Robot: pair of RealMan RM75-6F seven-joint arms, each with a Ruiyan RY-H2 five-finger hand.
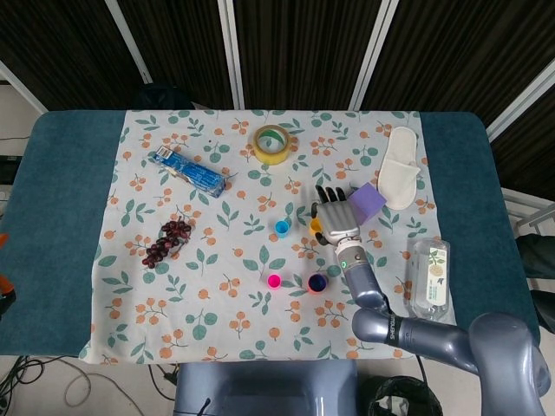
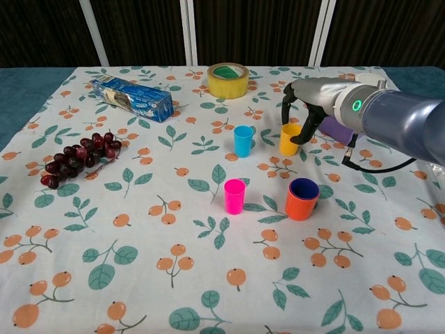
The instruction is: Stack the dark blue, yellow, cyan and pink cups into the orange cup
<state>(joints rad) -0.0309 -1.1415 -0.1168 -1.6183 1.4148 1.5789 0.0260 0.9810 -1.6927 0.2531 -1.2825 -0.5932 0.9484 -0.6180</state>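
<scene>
The yellow cup (image 2: pixel 289 140) stands upright on the cloth, and my right hand (image 2: pixel 306 104) arches over it with fingers (image 2: pixel 285 115) spread down on both sides of its rim. In the head view the right hand (image 1: pixel 335 221) hides most of the yellow cup (image 1: pixel 316 227). To the left stands the cyan cup (image 2: pixel 243 140), with the pink cup (image 2: pixel 234 196) nearer to me. The orange cup (image 2: pixel 302 200) has the dark blue cup (image 2: pixel 304 188) nested inside it. My left hand just shows at the left edge of the head view.
A yellow tape roll (image 2: pixel 228 79) and a blue packet (image 2: pixel 132 97) lie at the back, grapes (image 2: pixel 76 158) at the left. A purple block (image 1: pixel 368 199), a white slipper (image 1: pixel 397 178) and a clear plastic box sit to the right of the hand.
</scene>
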